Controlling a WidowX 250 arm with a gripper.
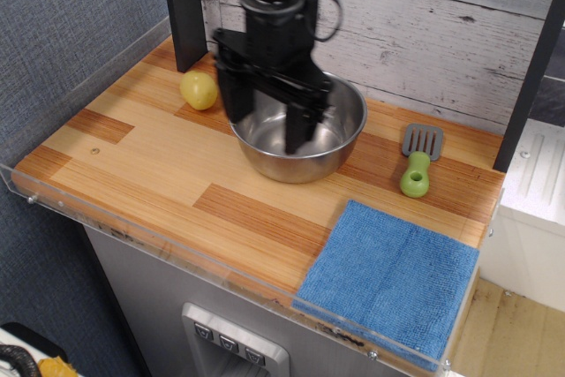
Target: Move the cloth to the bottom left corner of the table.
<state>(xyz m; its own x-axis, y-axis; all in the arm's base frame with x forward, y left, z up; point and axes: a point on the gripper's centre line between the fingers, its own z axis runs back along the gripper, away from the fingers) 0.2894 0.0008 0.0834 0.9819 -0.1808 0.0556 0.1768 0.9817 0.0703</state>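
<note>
The blue cloth [388, 278] lies folded flat at the front right corner of the wooden table [141, 165], its edge against the clear acrylic rim. My black gripper [267, 123] hangs open and empty over the steel bowl, well left of and behind the cloth. Its two fingers point down, one at the bowl's left rim, one over the bowl's inside.
A steel bowl [331, 130] stands at the table's middle back. A yellow lemon-like fruit [199, 90] lies at the back left. A green-handled grey spatula [418, 161] lies right of the bowl, just behind the cloth. A wooden plank wall rises behind.
</note>
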